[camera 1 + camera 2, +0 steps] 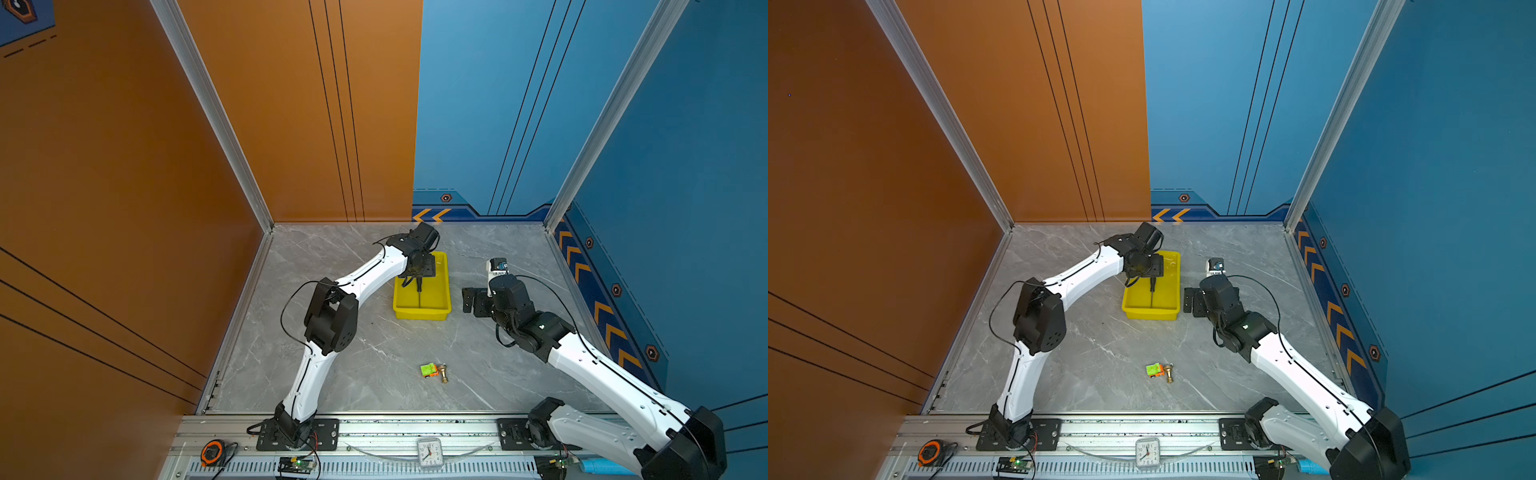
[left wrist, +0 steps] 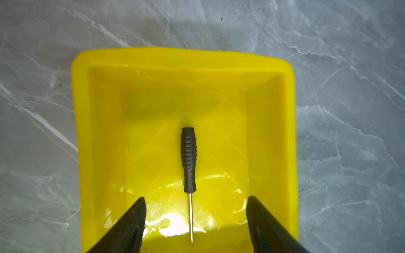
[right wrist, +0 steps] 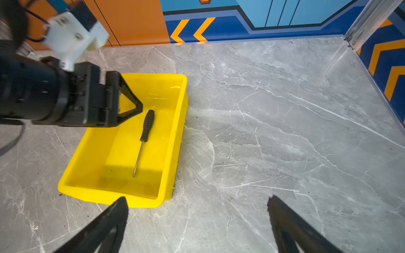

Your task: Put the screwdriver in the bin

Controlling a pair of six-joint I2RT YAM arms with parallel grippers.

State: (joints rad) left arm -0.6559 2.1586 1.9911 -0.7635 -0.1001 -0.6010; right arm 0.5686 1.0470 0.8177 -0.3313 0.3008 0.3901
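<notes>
Screwdriver [image 2: 189, 160]: is lying flat and lengthwise on the floor of the bin [image 2: 182, 59], below the left gripper [image 2: 195, 197], its shaft running between the spread jaws and touching neither. The gripper is grasping nothing. Black ribbed handle, thin silver shaft. Right gripper [image 3: 197, 197] is hanging beside the bin, jaws apart, empty.

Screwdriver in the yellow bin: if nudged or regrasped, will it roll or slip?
The screwdriver is likely stiff: straight metal shaft. Its round handle may roll on the glossy floor of the bin. Ribbed grip probably resists slipping.
</notes>
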